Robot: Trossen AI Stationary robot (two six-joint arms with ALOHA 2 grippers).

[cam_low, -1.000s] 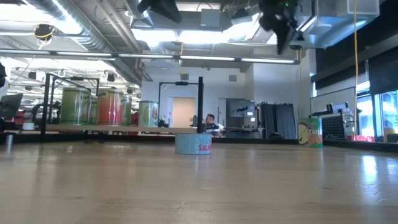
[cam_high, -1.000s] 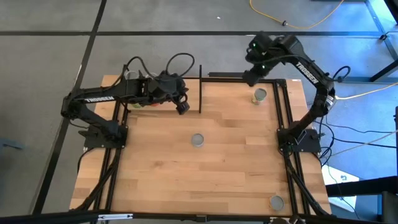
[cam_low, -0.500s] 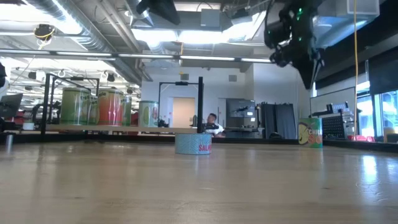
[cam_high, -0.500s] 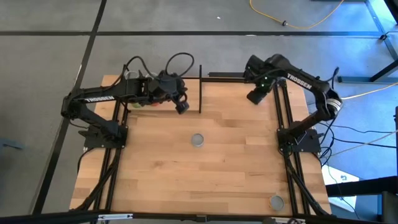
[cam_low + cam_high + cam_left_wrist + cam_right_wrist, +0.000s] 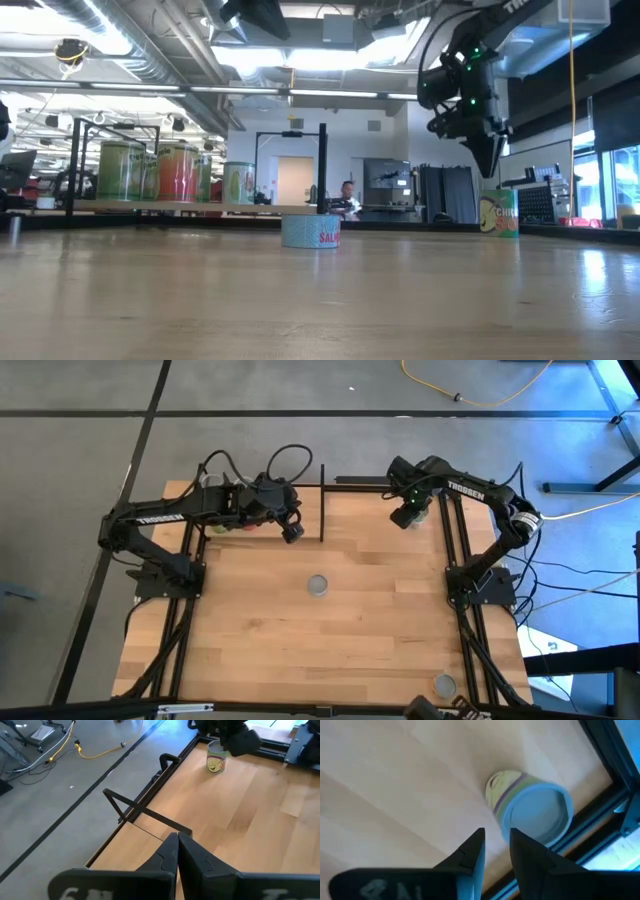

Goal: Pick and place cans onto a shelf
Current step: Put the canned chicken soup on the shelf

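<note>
Upper right of the high view, the right gripper (image 5: 405, 517), jaws nearly closed and empty, hovers over a rigid, probably light, smooth-sided can (image 5: 217, 759), best pinched across its label.

My right gripper (image 5: 404, 518) hung just above the yellow-green can (image 5: 217, 760), fingers nearly together, arm reaching in from that can's side; my left gripper (image 5: 292, 532) waited well apart, fingers closed.
</note>
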